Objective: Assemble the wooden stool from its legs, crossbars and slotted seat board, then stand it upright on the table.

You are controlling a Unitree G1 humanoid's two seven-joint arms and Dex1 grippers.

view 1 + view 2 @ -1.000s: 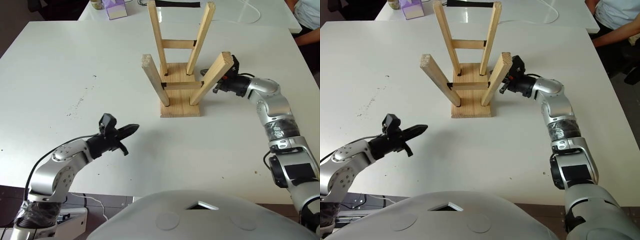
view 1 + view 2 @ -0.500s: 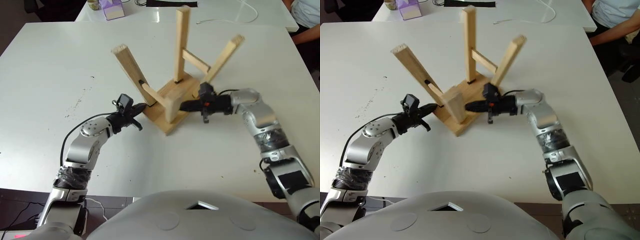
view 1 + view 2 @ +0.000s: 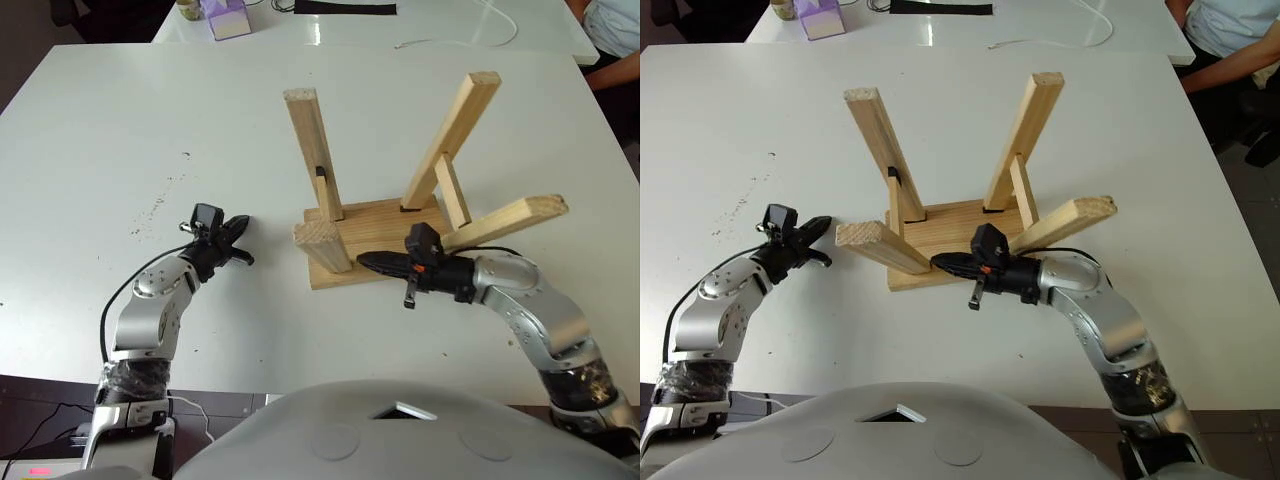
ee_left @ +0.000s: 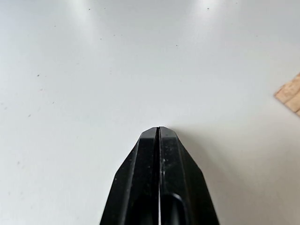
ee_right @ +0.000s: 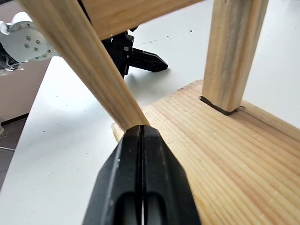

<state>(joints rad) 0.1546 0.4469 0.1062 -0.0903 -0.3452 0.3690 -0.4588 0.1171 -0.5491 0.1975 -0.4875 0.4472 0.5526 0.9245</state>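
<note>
- Left pincer (image 3: 238,226), fingers pressed together and holding nothing, is low over the white table (image 3: 110,110), near the stool (image 3: 318,160) but apart from it.
- Right pincer (image 3: 364,261), also pressed together and holding nothing, has its tip at the near edge of the seat board (image 3: 375,228), beside the front leg (image 3: 322,247).
- Stool is upside down: board flat on the table, four legs up and spread.

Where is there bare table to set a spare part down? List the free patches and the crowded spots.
Free: the wide table stretch left of the stool, beyond the left end effector; the strip behind the stool up to the far edge. Crowded: the seat board's near edge, where the right end effector sits among splayed legs.
</note>
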